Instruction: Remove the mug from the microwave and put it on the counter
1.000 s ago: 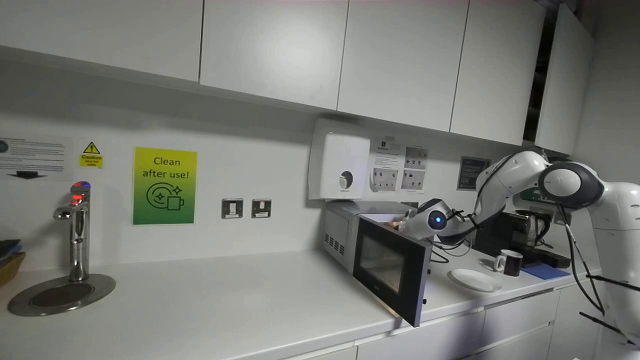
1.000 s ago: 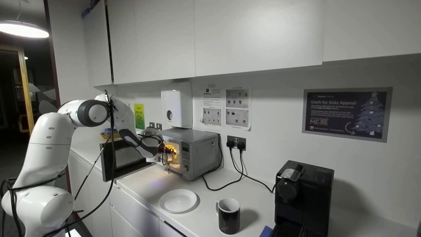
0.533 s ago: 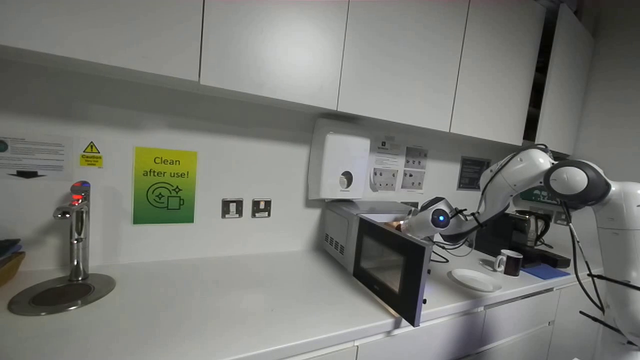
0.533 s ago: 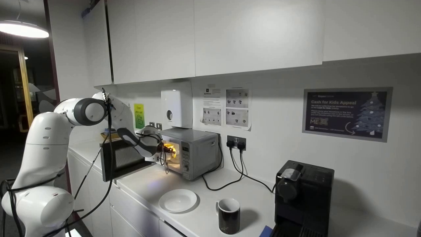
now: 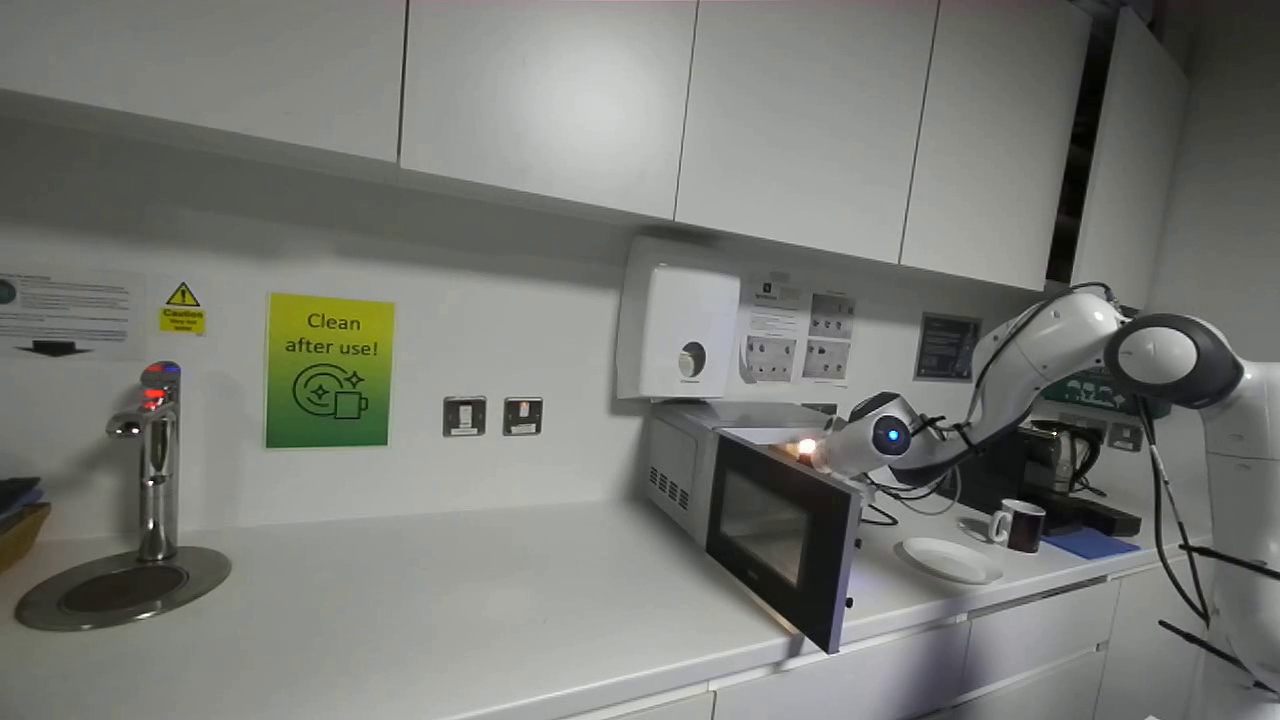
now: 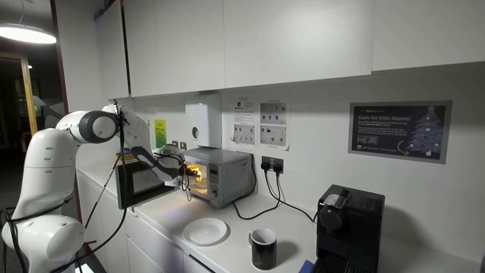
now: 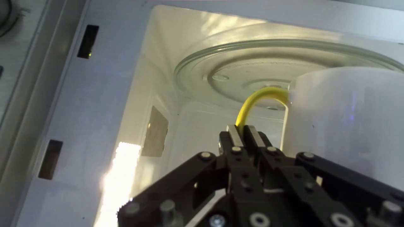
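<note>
In the wrist view a white mug (image 7: 344,126) with a yellow handle (image 7: 268,92) fills the right side, above the glass turntable inside the lit microwave. My gripper (image 7: 243,130) is shut on the yellow handle, with the mug body to the right of the fingers. In an exterior view the gripper (image 6: 193,173) reaches into the open front of the microwave (image 6: 237,174), with the mug's yellow (image 6: 199,174) at its tips. The microwave (image 5: 678,465) also shows with its door swung open, hiding most of the gripper there. The white counter (image 5: 450,590) runs along the wall.
The open microwave door (image 5: 780,530) juts over the counter's front edge, beside my wrist. A white plate (image 6: 205,231), a black-and-white mug (image 6: 264,250) and a black coffee machine (image 6: 350,227) stand on the counter. Black cables (image 6: 261,212) lie behind. A tap (image 5: 160,460) stands far off.
My gripper has drawn back a little outward from the microwave, and the yellow-handled mug has moved with it toward the opening. The arm's elbow has risen and shifted back slightly.
</note>
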`<action>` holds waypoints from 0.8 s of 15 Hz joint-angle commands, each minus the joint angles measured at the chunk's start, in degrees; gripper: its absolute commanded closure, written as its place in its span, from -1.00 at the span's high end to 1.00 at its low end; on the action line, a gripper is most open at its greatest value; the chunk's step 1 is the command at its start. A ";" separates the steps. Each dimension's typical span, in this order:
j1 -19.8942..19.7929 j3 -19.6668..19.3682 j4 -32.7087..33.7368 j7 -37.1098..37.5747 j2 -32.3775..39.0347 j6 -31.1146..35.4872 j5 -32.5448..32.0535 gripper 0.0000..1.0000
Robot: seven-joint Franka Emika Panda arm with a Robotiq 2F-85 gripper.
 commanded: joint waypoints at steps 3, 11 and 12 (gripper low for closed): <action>0.37 -0.06 -6.88 1.97 -7.43 -3.68 -1.57 -0.96; 0.39 0.19 -14.24 0.84 -13.33 -4.36 -1.21 -0.96; 0.37 0.21 -15.11 0.68 -13.98 -4.28 -1.08 -0.96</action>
